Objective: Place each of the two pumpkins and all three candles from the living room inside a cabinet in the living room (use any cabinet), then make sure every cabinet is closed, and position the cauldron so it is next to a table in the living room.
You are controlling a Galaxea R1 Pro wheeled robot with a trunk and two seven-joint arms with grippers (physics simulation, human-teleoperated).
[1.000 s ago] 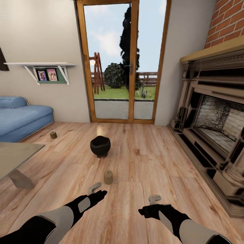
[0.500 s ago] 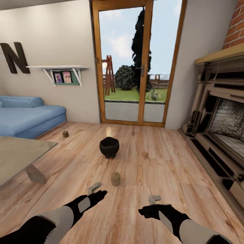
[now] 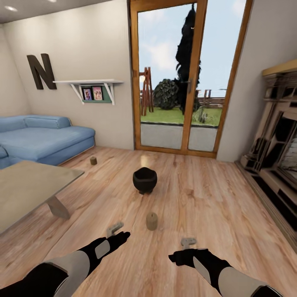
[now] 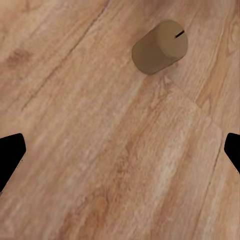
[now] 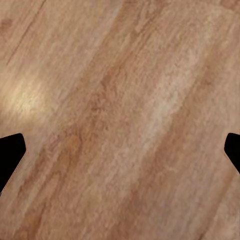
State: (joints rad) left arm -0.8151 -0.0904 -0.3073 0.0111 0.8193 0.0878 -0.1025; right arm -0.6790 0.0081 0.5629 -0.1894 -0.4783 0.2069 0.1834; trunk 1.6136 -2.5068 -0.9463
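From left to right, the table (image 3: 29, 185) stood at the left, one candle (image 3: 93, 160) sat on the floor beyond it near the sofa (image 3: 45, 138), the cauldron (image 3: 144, 180) rested mid-floor apart from the table, and a second candle (image 3: 152, 221) stood nearer the robot. By that, little looked done: candles uncollected, cauldron unplaced. The left gripper (image 3: 115, 227) and right gripper (image 3: 189, 241) hung with jaws spread wide, holding nothing.

large dark letter N (image 3: 41, 71), mounted on pale wall (image 3: 82, 49)
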